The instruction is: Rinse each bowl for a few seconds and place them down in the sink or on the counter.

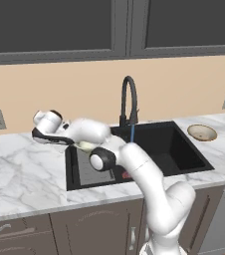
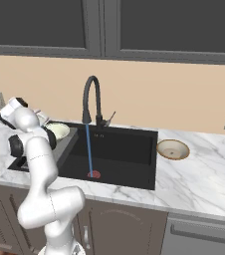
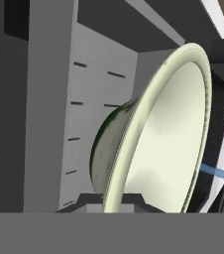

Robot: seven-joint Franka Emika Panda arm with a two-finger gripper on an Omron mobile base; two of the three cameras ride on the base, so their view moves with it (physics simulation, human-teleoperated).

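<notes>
Fingers [image 3: 115, 206] pinching the cream-green bowl [image 3: 158, 134] by its rim, over the sink rack [image 2: 64, 142]. Thin edge grip, could easily slip swinging toward the water stream [image 2: 89, 149].

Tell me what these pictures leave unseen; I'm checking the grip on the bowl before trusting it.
- Fingertips on the cream-green bowl: in the hand view they show on either side of the rim, but not how firmly they press.
- Gripper: in the left base view the arm's own links hide the jaws.
- Same bowl: in the right base view the arm covers part.
- Beige bowl: too small to judge wetness.
</notes>
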